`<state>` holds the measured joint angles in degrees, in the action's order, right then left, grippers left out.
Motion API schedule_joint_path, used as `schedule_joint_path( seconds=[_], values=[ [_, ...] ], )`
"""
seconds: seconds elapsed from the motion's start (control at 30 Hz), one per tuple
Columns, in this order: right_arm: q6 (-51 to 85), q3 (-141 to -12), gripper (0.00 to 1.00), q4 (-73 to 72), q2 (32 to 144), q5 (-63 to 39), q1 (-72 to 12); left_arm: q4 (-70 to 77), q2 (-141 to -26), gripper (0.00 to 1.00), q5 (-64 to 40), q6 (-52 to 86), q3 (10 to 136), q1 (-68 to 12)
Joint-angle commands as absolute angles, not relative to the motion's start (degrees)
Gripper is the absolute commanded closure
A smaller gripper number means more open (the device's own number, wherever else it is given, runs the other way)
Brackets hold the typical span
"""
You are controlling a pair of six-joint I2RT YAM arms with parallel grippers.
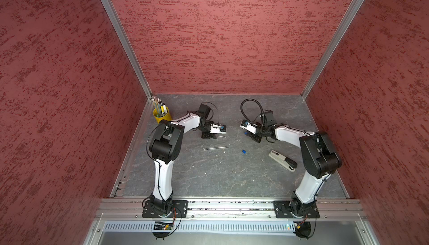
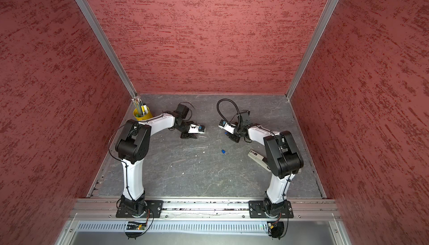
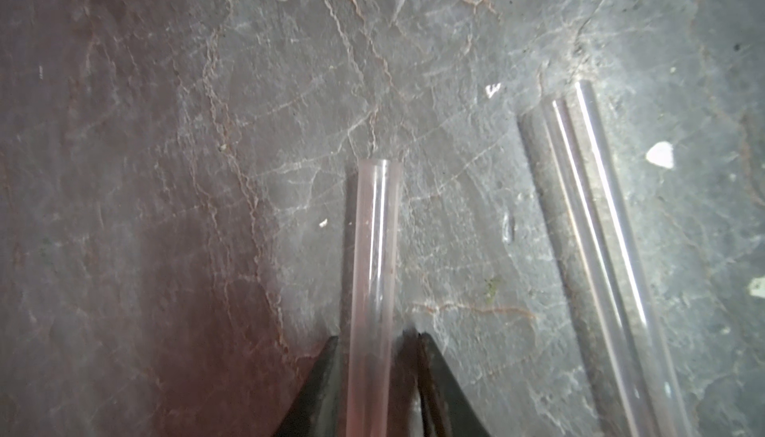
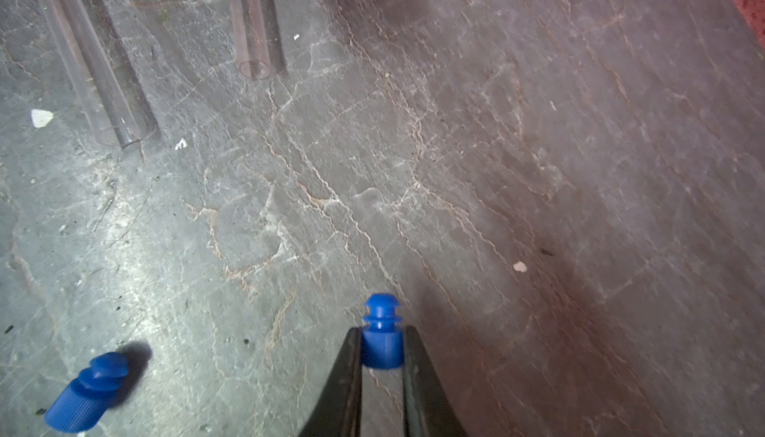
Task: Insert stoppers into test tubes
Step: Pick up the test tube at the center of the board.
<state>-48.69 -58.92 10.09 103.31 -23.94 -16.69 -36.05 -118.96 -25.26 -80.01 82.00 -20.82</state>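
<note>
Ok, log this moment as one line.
left pincer: straddling test tube, grip unclear | right pincer: shut on stopper | table: spare tube, spare stopper lying loose

- Dark grey, stone-patterned tabletop (image 1: 220,178) with pale crack-like veins, seen in all views.
- Round yellow cup (image 1: 163,117), standing upright in the far left corner of the tabletop in both top views (image 2: 143,115).
- Bundle of pens and pencils (image 1: 159,106) standing in the yellow cup, their tips leaning toward the corner.
- Grey-and-black stapler (image 1: 282,160) lying flat and slantwise on the right part of the tabletop.
- Small white specks (image 1: 224,152) scattered on the tabletop; the wrist views show some as chips (image 3: 660,155) (image 4: 41,117).
- Mottled red walls (image 1: 220,35) on three sides, joined by silvery metal corner strips (image 1: 120,37).
- Slotted grey cable duct (image 1: 220,227) along the front edge.
</note>
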Motion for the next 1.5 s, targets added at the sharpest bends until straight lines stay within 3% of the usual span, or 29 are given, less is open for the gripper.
schedule_joint_path(
  seconds=[0.0, 0.73, 1.47],
  values=[
    [-49.5, -58.4, 0.81, 10.0, 102.1, -24.2, -17.0, -36.2, -120.7, 0.68, -25.0, -81.1, 83.2, -21.1],
    [-49.3, -57.9, 0.81, 9.1, 102.0, -25.3, -17.3, -37.2, -122.1, 0.80, -24.1, -82.0, 84.8, -21.5],
    [-47.7, -59.2, 0.81, 9.8, 102.1, -28.2, -18.3, -33.3, -117.6, 0.82, -22.6, -82.4, 81.6, -22.4]
  ],
)
